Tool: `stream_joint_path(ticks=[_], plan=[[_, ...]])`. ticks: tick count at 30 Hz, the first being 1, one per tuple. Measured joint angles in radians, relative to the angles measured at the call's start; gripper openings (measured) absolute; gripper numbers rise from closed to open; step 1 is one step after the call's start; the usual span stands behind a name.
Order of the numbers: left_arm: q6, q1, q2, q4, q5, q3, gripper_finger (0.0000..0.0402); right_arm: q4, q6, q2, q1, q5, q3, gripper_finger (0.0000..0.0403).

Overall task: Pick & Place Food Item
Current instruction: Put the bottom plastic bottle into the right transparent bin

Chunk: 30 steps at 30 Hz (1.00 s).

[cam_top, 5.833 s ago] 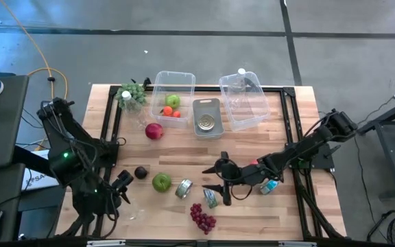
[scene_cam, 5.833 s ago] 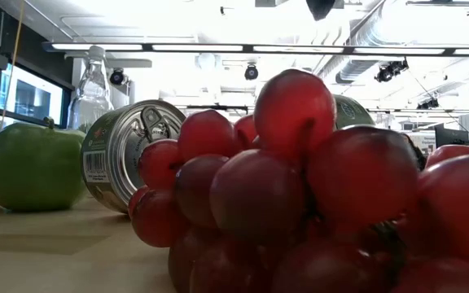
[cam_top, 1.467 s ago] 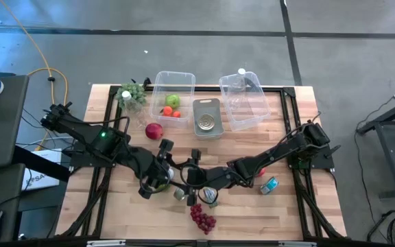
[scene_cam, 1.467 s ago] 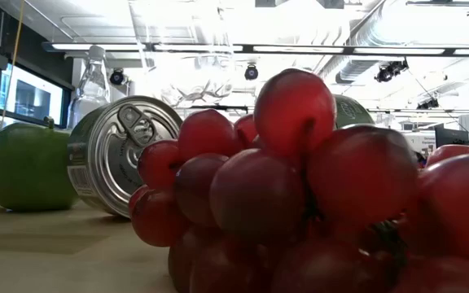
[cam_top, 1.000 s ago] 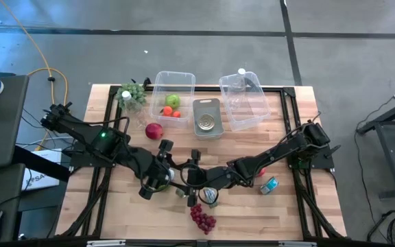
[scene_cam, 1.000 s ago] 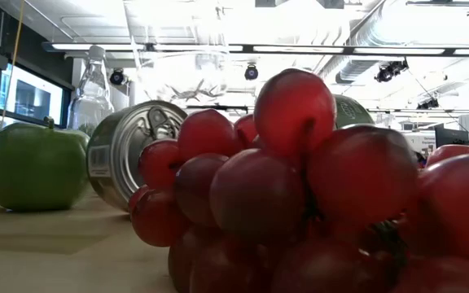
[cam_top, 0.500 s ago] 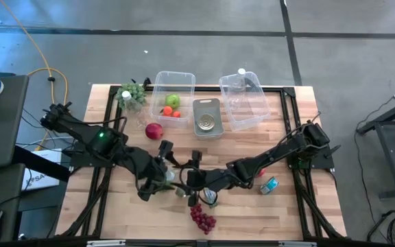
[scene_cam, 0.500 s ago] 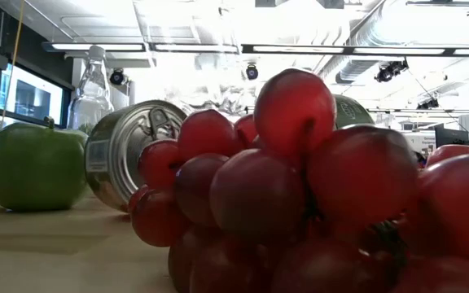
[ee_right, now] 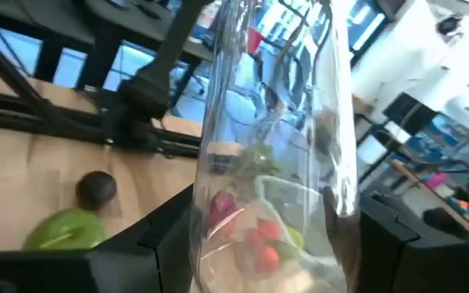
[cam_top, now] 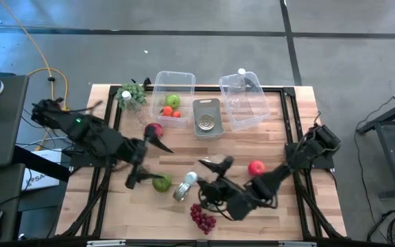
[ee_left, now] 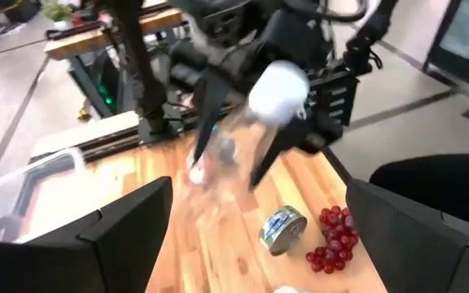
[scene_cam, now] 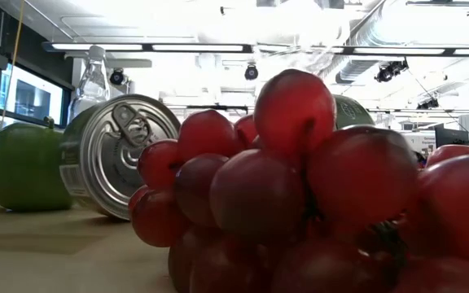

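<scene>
A clear plastic bottle with a white cap (cam_top: 191, 178) hangs over the table's middle, with my right gripper (cam_top: 204, 180) shut on it. In the left wrist view its cap (ee_left: 277, 89) faces the camera. In the right wrist view the bottle (ee_right: 275, 155) fills the gap between the fingers. My left gripper (cam_top: 146, 165) stands open to the left of the bottle, holding nothing, above a green apple (cam_top: 161, 182). A tin can (cam_top: 180, 191) lies on its side by the apple, and red grapes (cam_top: 202, 218) lie near the front edge. My right gripper pinches the bottle's clear body (ee_right: 267, 244) between its two fingers, coming roughly level from the table's right side. The capped end (ee_left: 277, 89) juts out past the fingers toward the left arm. The bottle is lifted clear of the table.
At the back stand a clear bin (cam_top: 172, 92) with fruit, a grey tray (cam_top: 206, 116) with a can, and a second clear bin (cam_top: 245, 99). Green grapes (cam_top: 132, 95) lie at the back left. One red apple (cam_top: 154, 130) lies by the left gripper, another (cam_top: 256, 167) beside the right arm.
My left gripper has opened, let go of the bottle and drawn back up toward the table's left edge. My right gripper has rolled and risen with the bottle. The tin can on the table has turned a little.
</scene>
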<state>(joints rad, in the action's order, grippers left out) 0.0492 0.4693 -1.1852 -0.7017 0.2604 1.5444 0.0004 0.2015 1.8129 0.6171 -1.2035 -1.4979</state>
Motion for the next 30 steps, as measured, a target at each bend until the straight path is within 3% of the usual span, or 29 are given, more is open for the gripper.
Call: stream_joint_path(ticks=[5, 11, 17, 26, 30], plan=[[-0.064, -0.038, 0.07, -0.058, 0.002, -0.003, 0.0357, -0.06, -0.103, -0.014, 0.023, 0.046, -0.001, 0.0219], [-0.071, -0.114, 0.106, -0.087, -0.107, -0.01, 0.0357, -0.056, -0.127, -0.016, 0.004, 0.077, -0.001, 0.0219], [-0.066, -0.269, 0.149, -0.12, -0.123, -0.012, 0.0357, -0.003, 0.025, -0.072, -0.009, 0.082, 0.0, 0.0219], [-0.094, -0.474, 0.163, -0.124, -0.437, -0.04, 0.0357, -0.171, 0.092, -0.264, -0.022, -0.053, -0.001, 0.0219], [-0.135, -0.529, 0.163, -0.125, -0.486, -0.086, 0.0357, -0.412, -0.105, -0.341, -0.083, -0.008, -0.001, 0.0219]])
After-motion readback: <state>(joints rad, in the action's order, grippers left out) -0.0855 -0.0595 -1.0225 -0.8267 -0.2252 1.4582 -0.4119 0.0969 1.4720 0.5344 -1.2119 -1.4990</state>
